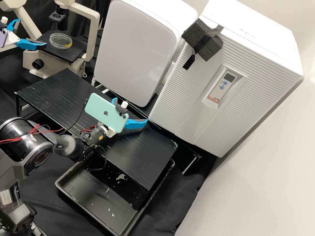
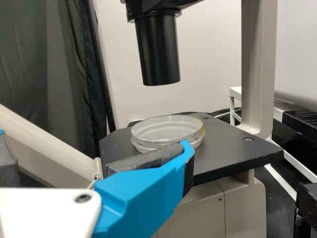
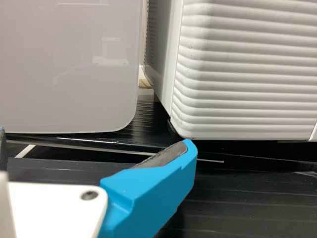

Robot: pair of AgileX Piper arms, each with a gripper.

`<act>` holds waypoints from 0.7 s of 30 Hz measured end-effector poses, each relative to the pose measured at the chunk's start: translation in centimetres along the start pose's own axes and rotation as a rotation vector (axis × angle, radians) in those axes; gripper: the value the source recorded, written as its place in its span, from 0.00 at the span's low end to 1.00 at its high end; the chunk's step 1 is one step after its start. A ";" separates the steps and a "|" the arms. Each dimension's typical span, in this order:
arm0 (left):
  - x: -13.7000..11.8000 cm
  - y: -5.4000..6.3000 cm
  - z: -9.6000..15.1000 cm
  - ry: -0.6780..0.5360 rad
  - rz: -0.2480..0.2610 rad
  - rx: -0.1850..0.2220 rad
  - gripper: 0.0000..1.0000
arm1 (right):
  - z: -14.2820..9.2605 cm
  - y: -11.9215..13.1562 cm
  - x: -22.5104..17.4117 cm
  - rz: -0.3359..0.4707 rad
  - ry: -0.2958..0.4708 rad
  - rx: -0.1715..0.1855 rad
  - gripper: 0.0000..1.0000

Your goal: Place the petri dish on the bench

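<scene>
The left gripper (image 1: 32,32) is open at the high view's upper left, beside the clear, round petri dish (image 1: 60,40), which lies flat on the black microscope stage (image 1: 73,55). In the left wrist view, one blue finger of the open left gripper (image 2: 95,143) overlaps the near edge of the petri dish (image 2: 167,130); whether they touch I cannot tell. Over the black bench (image 1: 144,154), the right gripper (image 1: 131,109) stands open and holds nothing. Its own wrist view shows the right gripper (image 3: 95,138) with its fingers wide apart, facing the white appliances.
Above the stage hangs a black microscope objective tube (image 2: 157,49), with a beige microscope arm (image 1: 94,36) beside it. Behind the bench stand a smooth white unit (image 1: 134,49) and a ribbed white unit (image 1: 187,98). A dark tray (image 1: 88,193) sits at the bench's front.
</scene>
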 end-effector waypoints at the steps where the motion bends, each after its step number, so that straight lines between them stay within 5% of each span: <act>1: 0.0 0.0 0.0 0.000 0.000 0.000 1.00 | 0.0 0.0 0.0 0.000 0.000 0.000 1.00; 21: 3.8 1.6 0.6 -0.173 0.049 0.026 1.00 | 0.0 0.0 0.0 0.000 0.000 0.000 1.00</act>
